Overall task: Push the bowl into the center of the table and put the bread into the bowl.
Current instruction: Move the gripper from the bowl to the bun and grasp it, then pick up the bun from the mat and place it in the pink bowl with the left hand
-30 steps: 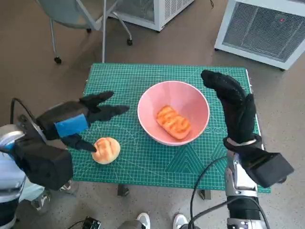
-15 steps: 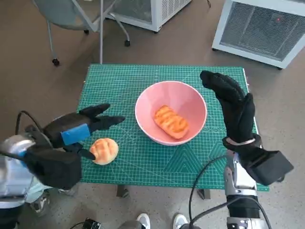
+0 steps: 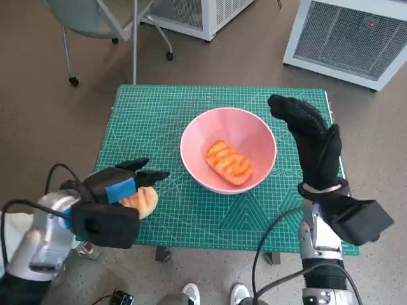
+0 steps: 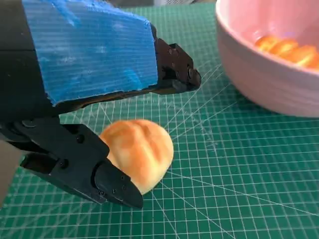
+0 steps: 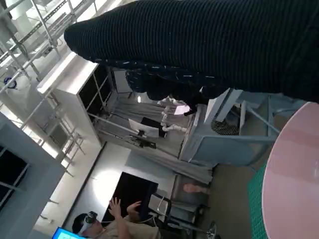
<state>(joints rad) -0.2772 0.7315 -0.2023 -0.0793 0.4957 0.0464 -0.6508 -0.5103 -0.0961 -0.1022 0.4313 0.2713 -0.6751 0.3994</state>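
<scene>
Left hand (image 3: pixel 121 185), the black one with blue tape, sits at the lower left of the head view with its fingers spread around a round golden bread roll (image 3: pixel 144 201); in the left wrist view the roll (image 4: pixel 138 152) lies between the lower finger (image 4: pixel 82 169) and the upper ones, but I can't tell if it's actually gripped. Right gloved hand (image 3: pixel 311 143) stands upright at the right, fingers loose, holding nothing, just beside the pink round bowl (image 3: pixel 254 130). The bowl sits mid-frame on the green gridded cutting mat (image 3: pixel 165 108), with a ridged orange bread piece (image 3: pixel 228 162) inside.
</scene>
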